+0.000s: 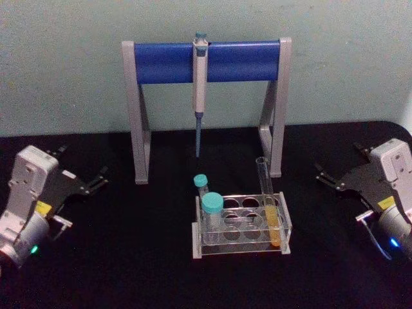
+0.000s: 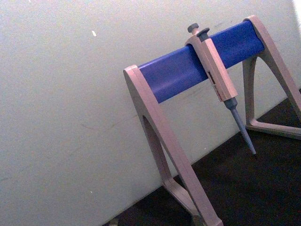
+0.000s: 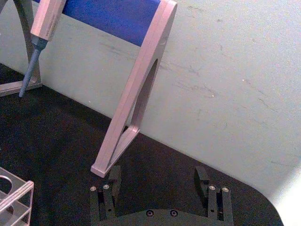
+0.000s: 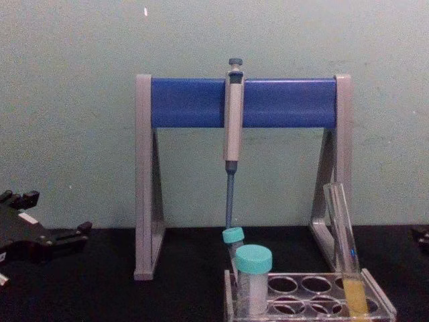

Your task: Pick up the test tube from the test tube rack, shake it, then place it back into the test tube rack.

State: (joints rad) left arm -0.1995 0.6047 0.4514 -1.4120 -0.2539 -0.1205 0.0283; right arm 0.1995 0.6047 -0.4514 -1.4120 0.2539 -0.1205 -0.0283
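Head view: the test tube [image 1: 268,201] stands nearly upright in the rack's [image 1: 241,253] right end, left of the right jaws, the nearer pair; left jaws well apart from it.
Left wrist view: stand [image 2: 197,66] ahead of the left jaws.
Right wrist view: right jaws spread, empty.
Chest view: the test tube's top tips slightly left; left jaws spread.

pale green wall [image 1: 64,64] behind a black tabletop [image 1: 129,257].

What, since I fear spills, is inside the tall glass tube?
The test tube holds yellow-orange liquid low down, empty above, uncapped. The test tube rack partly hides its bottom.
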